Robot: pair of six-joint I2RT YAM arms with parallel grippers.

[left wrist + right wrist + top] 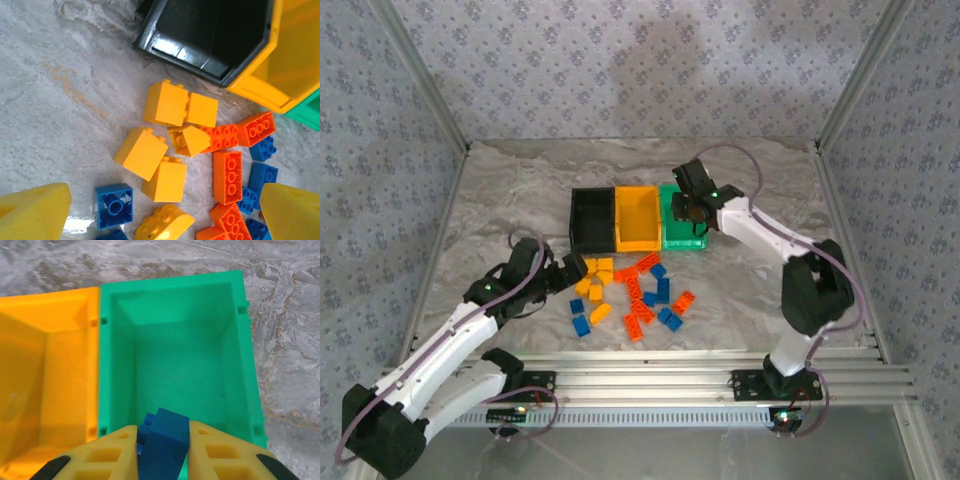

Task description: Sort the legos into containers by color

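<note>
L fingers (35, 212) spread, empty; R fingers (220, 450) clamped on load.
L fingers hover over small yellow, red-orange & blue studded plastic legos (625, 290) on marbled tabletop (500, 190), just front of black plastic bin (592, 220) & orange-yellow plastic bin (639, 225). R fingers hold small blue studded brick (162, 445) straight above near end of green rectangular plastic bin (175, 350), bin's long axis running away from fingers; plain drop should land it.

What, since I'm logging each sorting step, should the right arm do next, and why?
Probably open the right gripper and release the blue brick: it is clamped between the fingers directly above the green bin, whose floor looks bare, so it should drop in.
</note>
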